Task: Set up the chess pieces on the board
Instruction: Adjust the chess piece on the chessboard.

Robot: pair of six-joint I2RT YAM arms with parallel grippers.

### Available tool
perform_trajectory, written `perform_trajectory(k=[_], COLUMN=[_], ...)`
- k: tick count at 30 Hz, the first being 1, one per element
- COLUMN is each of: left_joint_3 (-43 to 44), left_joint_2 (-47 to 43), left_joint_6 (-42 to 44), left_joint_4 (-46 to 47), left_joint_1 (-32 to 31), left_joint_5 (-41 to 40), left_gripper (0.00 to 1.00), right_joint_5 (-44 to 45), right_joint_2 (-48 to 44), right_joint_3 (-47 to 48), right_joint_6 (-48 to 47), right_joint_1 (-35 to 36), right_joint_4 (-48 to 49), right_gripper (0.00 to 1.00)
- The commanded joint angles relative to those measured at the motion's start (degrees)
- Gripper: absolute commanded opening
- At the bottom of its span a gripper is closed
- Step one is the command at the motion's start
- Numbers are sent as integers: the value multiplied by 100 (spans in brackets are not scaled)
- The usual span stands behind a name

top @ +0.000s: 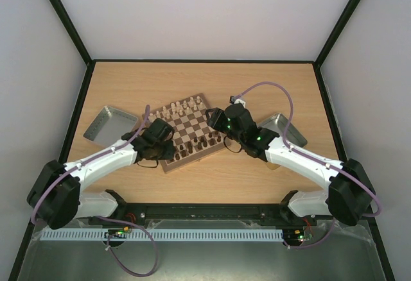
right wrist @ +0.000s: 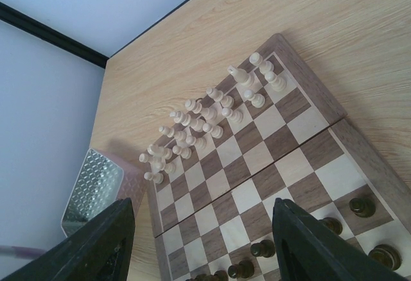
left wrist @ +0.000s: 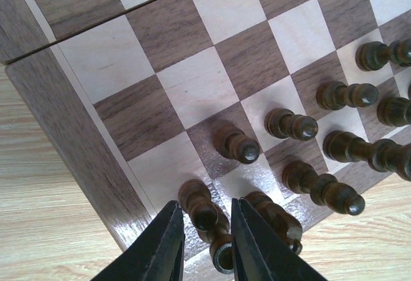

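Two sets of small turned wooden chess pieces stand on the square light-and-dark checked wooden chessboard [left wrist: 192, 82]: the cream ones [right wrist: 205, 111] in rows along its far side, the dark brown ones [left wrist: 292, 125] along the near edge. The left gripper [left wrist: 205, 204] sits low over the near corner, its black fingers [left wrist: 164, 246] close on either side of one dark brown corner piece [left wrist: 209, 223]; whether they actually press it cannot be told. The right gripper [right wrist: 202, 207] hangs above the board with its jaws spread wide and nothing between them. Such a piece is judged light, rigid and hard, with a smooth lacquered surface that may slip, and narrow enough to topple. The best hold is probably across its stem below the head, keeping clear of the neighbouring dark piece [left wrist: 273, 220] just beside the finger. No brand, label or legible writing shows anywhere.
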Motion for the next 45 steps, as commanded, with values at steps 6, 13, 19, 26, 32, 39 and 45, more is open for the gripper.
perform_trajectory(k=[6, 13, 19, 26, 32, 39, 45], left_joint_3=[-53, -56, -41, -91, -149, 88, 421], left_joint_2=[217, 281, 238, 228, 247, -10, -529], left_joint_6=[81, 82, 18, -25, -50, -30, 96], left_joint_4=[85, 144, 77, 98, 151, -34, -244], left_joint_1=[91, 100, 100, 100, 102, 179, 337], left_joint_5=[-85, -68, -351, -552, -487, -526, -721], left_gripper=[22, 15, 12, 12, 21, 44, 73], right_joint_5=[32, 43, 41, 33, 25, 35, 317], right_joint_2=[32, 32, 42, 65, 40, -16, -245], right_joint_3=[70, 73, 69, 65, 70, 85, 82], right_joint_6=[-18, -19, -19, -6, -9, -14, -162], right_joint_1=[-10, -11, -11, -10, -9, -11, -8], right_joint_4=[-59, -62, -56, -60, -64, -120, -489], right_gripper=[58, 58, 58, 58, 58, 58, 60])
